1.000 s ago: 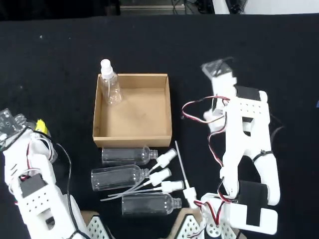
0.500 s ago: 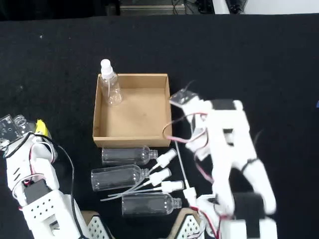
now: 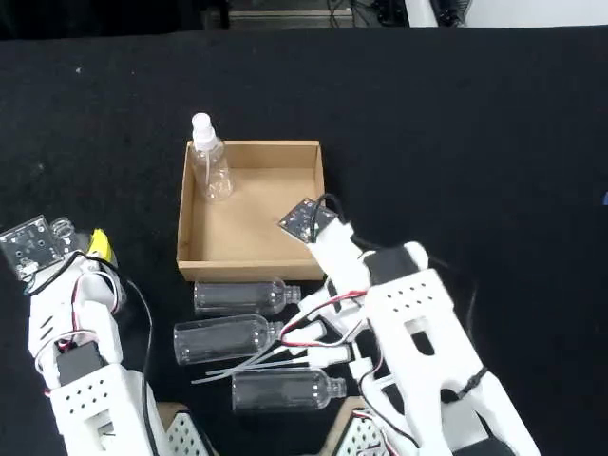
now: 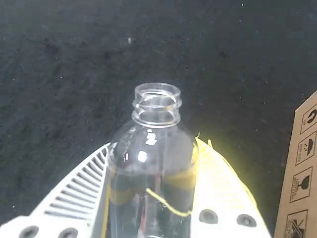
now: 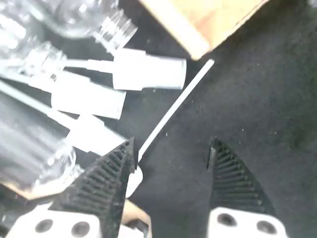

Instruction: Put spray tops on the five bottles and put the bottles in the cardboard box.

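Observation:
My left gripper [image 4: 153,148] is shut on an uncapped clear bottle [image 4: 151,163], its open neck pointing away from the wrist; this arm [image 3: 71,313] stands at the table's front left, left of the cardboard box [image 3: 252,269]. My right gripper [image 5: 171,148] is open, hovering just above the black table beside several white spray tops [image 5: 148,74] and a long white dip tube [image 5: 173,111]. Its arm [image 3: 408,304] leans over the spray tops [image 3: 318,299] in front of the box. Three uncapped bottles [image 3: 237,296] lie there. A capped bottle [image 3: 209,161] stands in the box's back left corner.
The box corner [image 5: 208,20] lies close beyond the right gripper's fingertips. Black table stretches behind and to the right of the box. Both arm bases [image 3: 180,432] crowd the front edge.
The right arm has swung from the right of the box leftward and down over the spray tops. The left arm has shifted slightly right with its bottle.

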You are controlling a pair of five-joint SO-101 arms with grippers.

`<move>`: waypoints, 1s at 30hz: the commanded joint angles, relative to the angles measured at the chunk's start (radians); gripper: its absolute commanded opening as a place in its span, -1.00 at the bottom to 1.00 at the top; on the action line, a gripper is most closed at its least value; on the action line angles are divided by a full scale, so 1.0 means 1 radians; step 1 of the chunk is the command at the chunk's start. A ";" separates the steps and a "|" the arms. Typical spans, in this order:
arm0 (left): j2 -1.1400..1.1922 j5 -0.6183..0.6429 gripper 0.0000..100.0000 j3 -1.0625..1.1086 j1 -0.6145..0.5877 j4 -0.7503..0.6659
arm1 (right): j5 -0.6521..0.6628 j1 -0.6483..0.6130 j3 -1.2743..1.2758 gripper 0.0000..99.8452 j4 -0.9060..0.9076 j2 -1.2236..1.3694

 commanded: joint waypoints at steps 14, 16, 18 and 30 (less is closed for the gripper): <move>-0.018 -0.002 -0.94 -0.008 0.013 -0.025 | -0.025 -0.017 0.213 -0.75 -0.296 -0.044; -0.018 -0.003 -0.94 -0.008 0.013 -0.025 | -0.020 -0.017 0.214 -0.79 -0.302 -0.039; -0.018 -0.003 -0.94 -0.008 0.012 -0.025 | 0.026 -0.017 0.216 -0.92 -0.304 -0.039; -0.018 -0.003 -0.94 -0.010 0.012 -0.025 | 0.206 0.325 0.059 -0.98 -0.235 -0.047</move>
